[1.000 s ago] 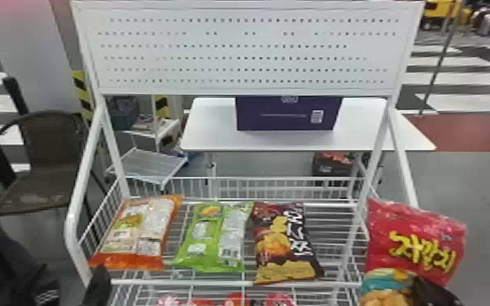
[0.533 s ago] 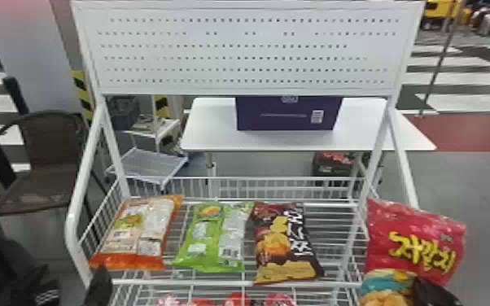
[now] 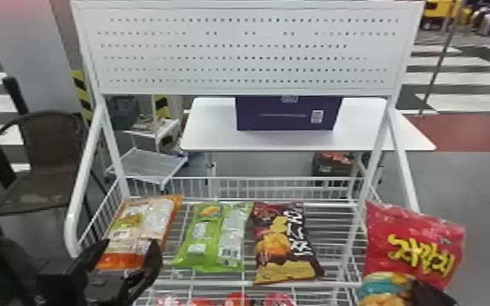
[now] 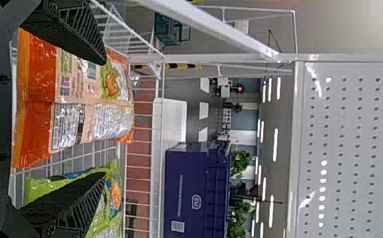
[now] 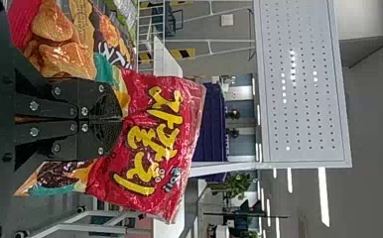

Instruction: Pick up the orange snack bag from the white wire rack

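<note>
Evidently, rack: white wire rack with a perforated top panel (image 3: 248, 40), upright; its sloped shelf bears three bags.
Red bag: red snack bag with yellow lettering (image 3: 394, 228), by the rack's right-hand post. Hazard: the right gripper may brush it if that arm shifts.
Orange bag: orange snack bag with a pale, printed back (image 3: 138, 232), the item to be picked, lying on the shelf at the left end. Slick film could slip out of a shallow pinch; crimped ends could snag on the wires during lifting.
Green bag: bright green snack bag (image 3: 215, 240), beside the orange one. It may be nudged or caught along with it if the inner finger closes from too far over.
Left gripper: black left gripper (image 3: 129, 244), fingers apart at the orange bag's near end, nothing clamped. The outer finger overlaps the bag's face in the wrist view; closing off-centre could crumple or push it.
Right gripper: black right gripper (image 5: 115, 119), fingers shut on nothing beside the red bag.
</note>
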You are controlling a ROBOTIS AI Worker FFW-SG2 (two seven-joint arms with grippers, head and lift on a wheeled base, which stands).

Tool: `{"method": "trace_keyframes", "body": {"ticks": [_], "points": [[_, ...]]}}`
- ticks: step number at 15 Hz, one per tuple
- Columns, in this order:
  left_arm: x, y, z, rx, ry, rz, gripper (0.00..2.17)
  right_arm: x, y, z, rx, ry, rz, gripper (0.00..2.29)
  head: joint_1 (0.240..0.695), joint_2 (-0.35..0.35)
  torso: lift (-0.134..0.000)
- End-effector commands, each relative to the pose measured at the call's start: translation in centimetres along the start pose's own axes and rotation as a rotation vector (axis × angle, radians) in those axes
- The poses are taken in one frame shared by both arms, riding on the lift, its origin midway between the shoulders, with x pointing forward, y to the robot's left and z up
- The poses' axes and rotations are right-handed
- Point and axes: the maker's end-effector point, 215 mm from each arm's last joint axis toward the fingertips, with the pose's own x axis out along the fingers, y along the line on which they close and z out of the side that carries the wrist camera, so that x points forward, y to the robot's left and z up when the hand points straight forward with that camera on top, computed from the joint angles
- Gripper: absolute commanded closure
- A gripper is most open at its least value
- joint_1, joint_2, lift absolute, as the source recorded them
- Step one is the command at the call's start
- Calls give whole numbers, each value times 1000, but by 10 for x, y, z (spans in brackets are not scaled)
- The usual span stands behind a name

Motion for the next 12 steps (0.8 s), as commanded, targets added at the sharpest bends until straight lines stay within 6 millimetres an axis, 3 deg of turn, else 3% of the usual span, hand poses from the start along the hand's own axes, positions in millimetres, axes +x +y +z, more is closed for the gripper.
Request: {"method": "trace_keyframes", "body": {"ticks": [1,6,10,12], "points": [[30,-17,-8,22,22,-26,107,0,0,-2,1,3,-1,2219,499,0,0],[88,4,-32,57,113,5,107,1,1,-5,9,14,7,2219,499,0,0],[98,24,-48,56,164,26,107,2,0,-7,11,19,6,2219,499,0,0],[97,28,-55,58,179,31,248,3,1,-7,12,18,6,2219,499,0,0]]}}
